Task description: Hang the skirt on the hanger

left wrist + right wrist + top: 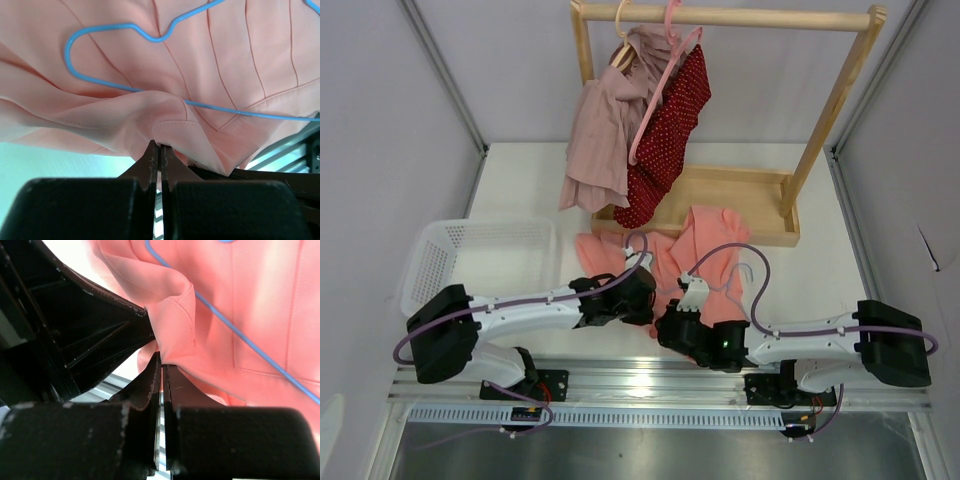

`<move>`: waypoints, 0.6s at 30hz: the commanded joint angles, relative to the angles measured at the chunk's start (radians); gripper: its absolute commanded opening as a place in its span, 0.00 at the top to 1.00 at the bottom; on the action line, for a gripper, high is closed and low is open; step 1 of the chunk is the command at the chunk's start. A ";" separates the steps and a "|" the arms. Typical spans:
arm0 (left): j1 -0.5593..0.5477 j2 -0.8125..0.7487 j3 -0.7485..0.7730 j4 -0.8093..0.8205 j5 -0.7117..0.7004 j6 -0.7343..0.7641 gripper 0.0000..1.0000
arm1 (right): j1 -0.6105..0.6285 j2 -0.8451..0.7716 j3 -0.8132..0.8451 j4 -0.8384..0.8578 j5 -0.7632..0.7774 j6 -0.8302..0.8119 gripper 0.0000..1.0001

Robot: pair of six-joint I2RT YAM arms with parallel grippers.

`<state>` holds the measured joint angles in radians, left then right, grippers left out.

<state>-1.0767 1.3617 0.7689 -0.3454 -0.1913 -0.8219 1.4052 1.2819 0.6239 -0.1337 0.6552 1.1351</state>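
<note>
The salmon-pink skirt lies bunched on the table just beyond both grippers. The thin light-blue hanger rests on top of the fabric, and its wire also crosses the skirt in the right wrist view. Its hook shows faintly in the top view. My left gripper is shut on a folded seamed edge of the skirt. My right gripper is shut on the same edge, close beside the left one. In the top view the left gripper and the right gripper nearly touch.
A wooden rack stands at the back with a dusty mauve garment and a dark red dotted garment on a pink hanger. Its base tray sits behind the skirt. A white basket is at the left.
</note>
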 commanded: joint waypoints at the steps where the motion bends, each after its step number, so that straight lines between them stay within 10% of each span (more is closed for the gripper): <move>1: 0.075 0.065 -0.040 -0.103 -0.169 0.004 1.00 | 0.049 -0.090 0.011 -0.020 0.089 0.014 1.00; 18: 0.100 0.099 -0.143 -0.075 -0.122 -0.020 1.00 | -0.057 -0.159 0.034 -0.046 0.075 -0.084 1.00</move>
<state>-1.0496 1.3960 0.7086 -0.1761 -0.0765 -0.8913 1.3758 1.2022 0.6060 -0.2379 0.6621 1.0931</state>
